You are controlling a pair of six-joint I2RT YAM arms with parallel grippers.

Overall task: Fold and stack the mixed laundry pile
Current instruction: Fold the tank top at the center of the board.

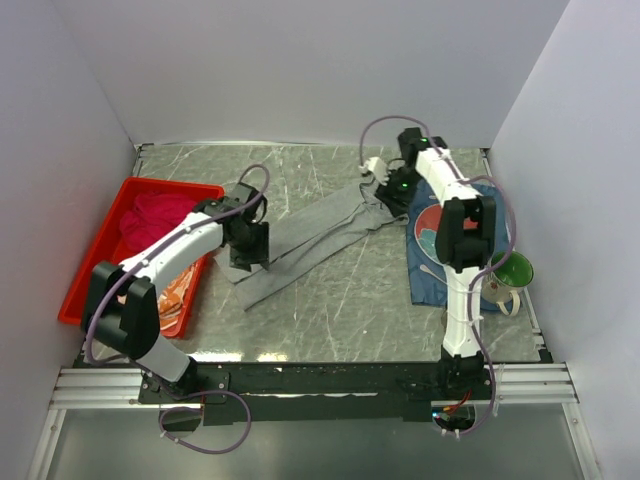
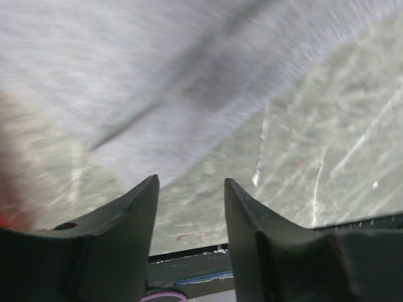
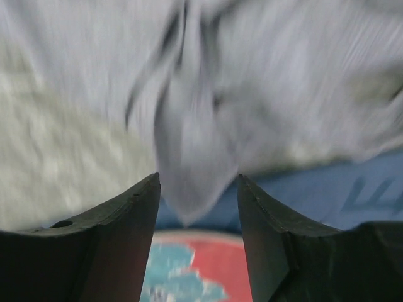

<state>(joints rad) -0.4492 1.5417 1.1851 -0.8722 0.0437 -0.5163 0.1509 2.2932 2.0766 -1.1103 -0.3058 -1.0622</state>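
Spanning frame centre, grey garment [image 1: 318, 238] lies flat, long axis lower left to upper right. Left gripper [image 1: 249, 262] at its lower-left end, jaws apart, empty. Right gripper [image 1: 388, 196] at upper-right end, jaws apart, cloth tip between, unpinched.

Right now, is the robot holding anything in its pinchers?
Nothing is held. The left gripper and the right gripper both stand open, jaws apart, at opposite ends of the long grey cloth garment.
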